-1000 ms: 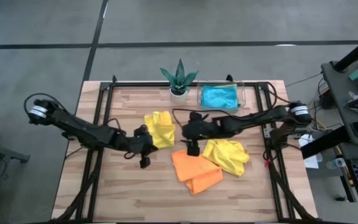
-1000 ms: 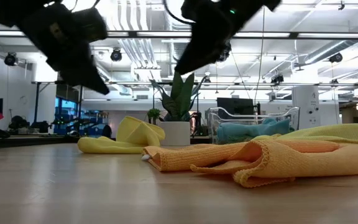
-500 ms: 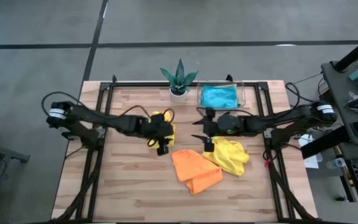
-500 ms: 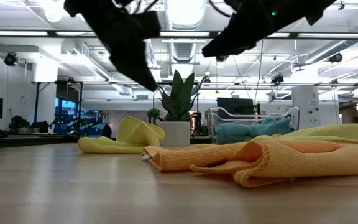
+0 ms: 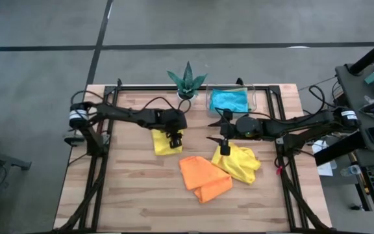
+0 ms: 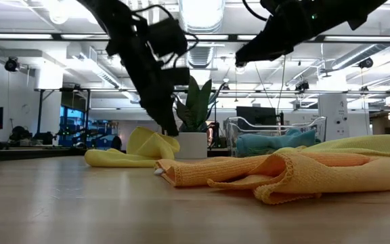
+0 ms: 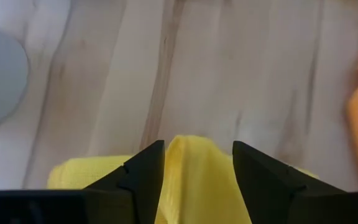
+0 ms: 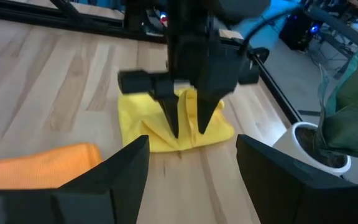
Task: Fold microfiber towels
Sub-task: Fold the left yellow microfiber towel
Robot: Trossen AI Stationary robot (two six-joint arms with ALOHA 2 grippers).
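Left fingers (image 7: 143, 180) astride yellow towel (image 7: 191, 180)

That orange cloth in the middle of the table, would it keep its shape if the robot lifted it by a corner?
Probably not. The orange cloth lies in soft rumpled folds, so it would likely droop and unfold when lifted. It looks thin and light, so a push would probably bunch it up rather than slide it whole. Its fuzzy weave suggests it would drag on the wooden table.

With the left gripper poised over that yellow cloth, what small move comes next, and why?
Probably lower and close: the left gripper is open, fingers straddling a raised fold of the bright yellow microfiber towel near the potted plant, nothing gripped yet.
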